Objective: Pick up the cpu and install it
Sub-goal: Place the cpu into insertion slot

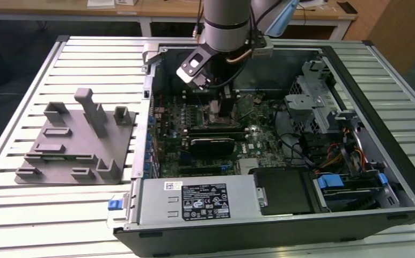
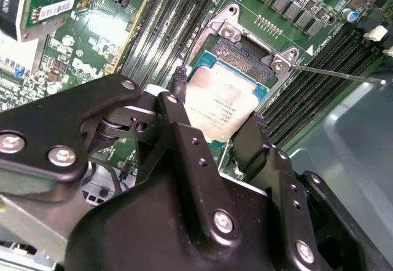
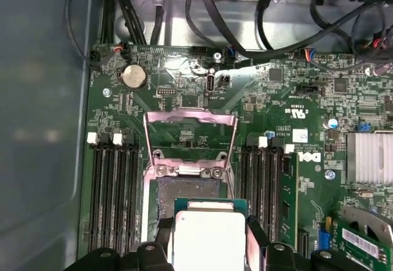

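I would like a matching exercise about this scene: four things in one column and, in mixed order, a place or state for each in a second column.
Things:
1. cpu
2. grey fixture plate
3. metal hold-down frame
4. round battery

Places or states:
A. swung open, off the socket
B. held by the gripper over the socket
C. on the slatted table, at the exterior view's left of the case
D. seated on the green board

Pairs: 1-B, 2-C, 3-A, 4-D.
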`<state>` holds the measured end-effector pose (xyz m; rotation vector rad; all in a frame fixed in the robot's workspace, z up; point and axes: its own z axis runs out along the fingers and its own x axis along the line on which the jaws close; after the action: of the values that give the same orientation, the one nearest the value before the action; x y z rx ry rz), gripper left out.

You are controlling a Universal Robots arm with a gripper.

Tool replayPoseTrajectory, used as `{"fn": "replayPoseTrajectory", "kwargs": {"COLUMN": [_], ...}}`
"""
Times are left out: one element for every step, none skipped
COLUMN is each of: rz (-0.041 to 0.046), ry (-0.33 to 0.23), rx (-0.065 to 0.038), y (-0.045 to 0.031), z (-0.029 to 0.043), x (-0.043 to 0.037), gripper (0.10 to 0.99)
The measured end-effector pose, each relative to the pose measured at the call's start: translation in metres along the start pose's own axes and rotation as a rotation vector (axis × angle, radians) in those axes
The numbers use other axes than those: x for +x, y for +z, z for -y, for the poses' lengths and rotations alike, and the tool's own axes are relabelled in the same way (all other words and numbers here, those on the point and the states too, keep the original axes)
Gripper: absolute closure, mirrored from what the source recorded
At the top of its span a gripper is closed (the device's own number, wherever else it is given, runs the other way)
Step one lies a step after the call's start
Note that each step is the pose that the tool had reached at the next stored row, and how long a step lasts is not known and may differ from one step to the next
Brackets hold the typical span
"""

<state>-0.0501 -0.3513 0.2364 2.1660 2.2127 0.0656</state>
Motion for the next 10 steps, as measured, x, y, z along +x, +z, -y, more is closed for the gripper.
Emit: {"fn": "replayPoseTrajectory", "kwargs": {"rz": [-0.001,-0.0015,-0.0016,-0.0018,-0.0022,-0.0038,-0.0057,-0.0064,-0.0071,-0.0079], "ry": [0.0,0.0,0.0,0.0,0.0,0.0,0.0,-0.001,-0.002,-0.003], "rx": [0.0,0.001,0.001,0.003,0.004,0.005,0.005,0.005,0.006,0.006], "y": [0.0013,0.0027,0.0041,0.0056,0.007,0.0082,0.0093,0.0103,0.0113,0.0123], "z": [0.0001,0.0002,0.0002,0.0003,0.0004,0.0005,0.0005,0.0006,0.0007,0.0007], "x": [0.0,0.0,0.0,0.0,0.0,0.0,0.0001,0.0002,0.0003,0.0004], "gripper": [0.537,0.537,0.537,0.537,0.537,0.537,0.537,0.537,0.537,0.537]}}
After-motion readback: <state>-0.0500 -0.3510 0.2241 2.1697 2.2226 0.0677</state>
